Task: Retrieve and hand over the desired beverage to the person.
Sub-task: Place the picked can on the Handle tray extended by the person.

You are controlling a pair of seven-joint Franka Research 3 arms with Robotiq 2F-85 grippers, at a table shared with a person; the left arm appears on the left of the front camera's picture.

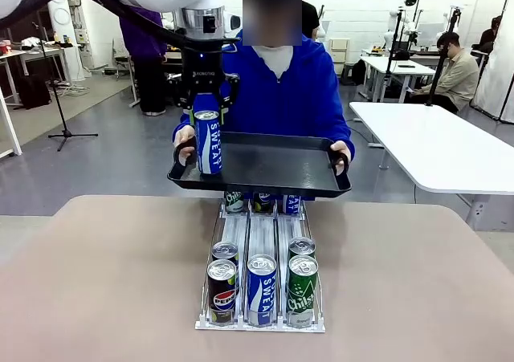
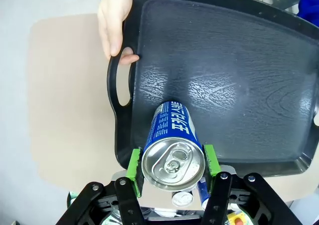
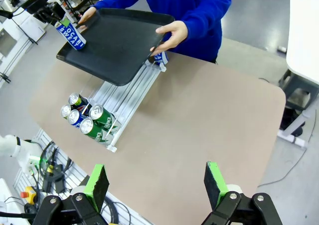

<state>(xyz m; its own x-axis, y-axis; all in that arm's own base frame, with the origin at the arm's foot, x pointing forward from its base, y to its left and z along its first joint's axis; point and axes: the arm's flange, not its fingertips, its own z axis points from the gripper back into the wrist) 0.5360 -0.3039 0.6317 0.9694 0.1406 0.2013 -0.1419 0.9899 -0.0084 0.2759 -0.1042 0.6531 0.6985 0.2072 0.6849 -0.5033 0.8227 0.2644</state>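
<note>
Rack [image 1: 259, 294] of cans sitting on bench [image 1: 96, 282] | left gripper [image 2: 172, 162] fingers clenching blue Sweat can [image 1: 208, 145] over black tray [image 1: 273, 161] | person [image 1: 281, 97] holding tray by handles | right gripper [image 3: 156, 185] fingers standing released

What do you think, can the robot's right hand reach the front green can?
Probably yes. The right gripper hangs open and empty, and the green can stands at the near end of the rack, top bare; the tray is held over the far end.
</note>
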